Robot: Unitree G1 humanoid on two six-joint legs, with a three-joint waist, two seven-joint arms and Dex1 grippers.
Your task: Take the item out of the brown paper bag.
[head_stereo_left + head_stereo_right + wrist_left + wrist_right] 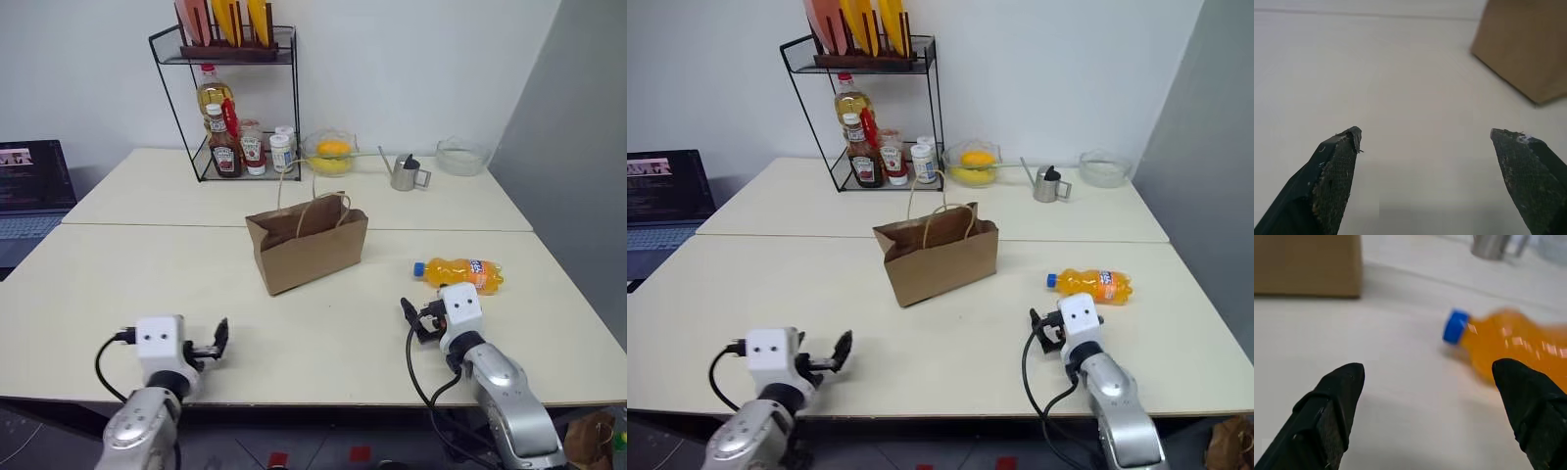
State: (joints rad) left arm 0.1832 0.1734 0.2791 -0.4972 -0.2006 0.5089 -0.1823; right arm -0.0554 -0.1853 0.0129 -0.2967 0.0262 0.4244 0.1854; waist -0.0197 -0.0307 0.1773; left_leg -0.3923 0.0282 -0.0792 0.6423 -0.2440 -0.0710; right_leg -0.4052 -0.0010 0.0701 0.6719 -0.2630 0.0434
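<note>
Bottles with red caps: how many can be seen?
1, on the lower shelf of the wire rack at the table's far side: the oil bottle. Others may hide behind it.

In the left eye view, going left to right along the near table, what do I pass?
Left gripper → brown kraft paper bag → right gripper → small clear orange soda bottle lying on its side.

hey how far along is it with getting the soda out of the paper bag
It looks done: the orange soda bottle lies on its side on the table, apart from the upright brown paper bag. The left hand and right hand are open and hold nothing. Nothing seems left.
</note>
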